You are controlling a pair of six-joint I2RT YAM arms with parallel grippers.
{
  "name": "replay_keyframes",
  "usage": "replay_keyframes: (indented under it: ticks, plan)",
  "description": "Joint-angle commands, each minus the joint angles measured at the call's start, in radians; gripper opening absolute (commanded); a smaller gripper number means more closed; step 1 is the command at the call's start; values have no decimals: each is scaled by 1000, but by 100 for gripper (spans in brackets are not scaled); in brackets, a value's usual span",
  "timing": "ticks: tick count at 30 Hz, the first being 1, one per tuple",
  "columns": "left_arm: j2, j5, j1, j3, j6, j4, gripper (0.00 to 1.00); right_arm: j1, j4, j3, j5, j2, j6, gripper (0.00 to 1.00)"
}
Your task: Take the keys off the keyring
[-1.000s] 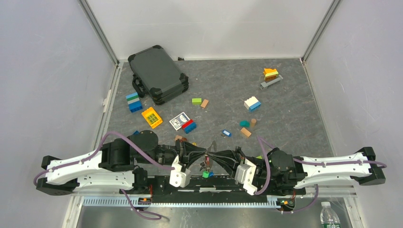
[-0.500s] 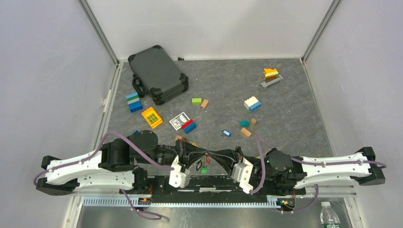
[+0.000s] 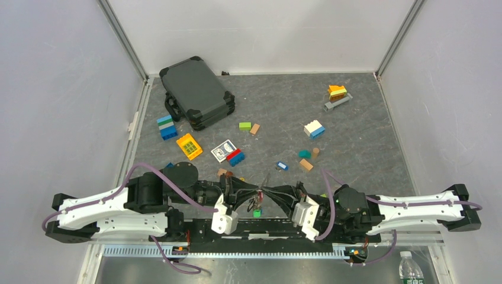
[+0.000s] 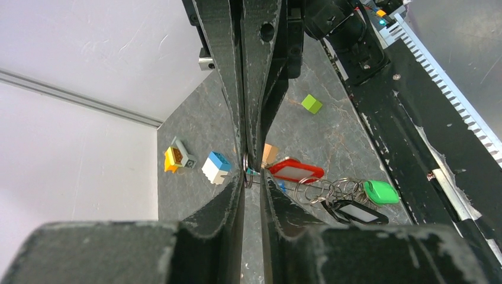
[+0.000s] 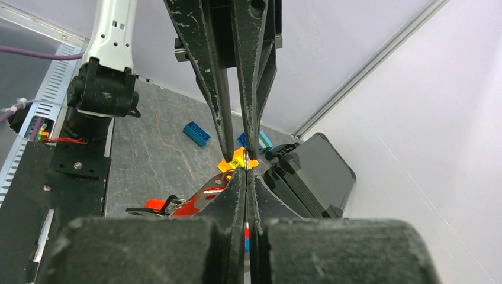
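left hand is slightly open, at the keyring above the near edge of the tabletop. right hand is closed on the keyring; which part it pinches cannot be told. keys dangle beside the tips. hold one hand fixed; work one key toward the ring's opening, avoiding twist.

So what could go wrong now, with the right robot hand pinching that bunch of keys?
Only the right gripper pinches the thin keyring, so it might slip free. The keys hang off it in one tangled bunch, so pulling could drag them all along or snag them instead of freeing one.
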Motion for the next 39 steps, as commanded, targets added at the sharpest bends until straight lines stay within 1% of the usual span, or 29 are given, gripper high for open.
replay_keyframes:
  ticks: [1,19,27,39]
  plan:
    - [-16,-14,-5,40,-22,14,23,0,98,-7,-16,-46,4,0]
    - [-7,-21,-5,44,-20,15,23,1,118,0,-71,-25,18,0]
    - [2,-20,-5,43,-20,14,21,0,140,1,-86,-4,20,0]
    - [12,-5,-5,52,-19,14,20,1,142,0,-57,12,14,0]
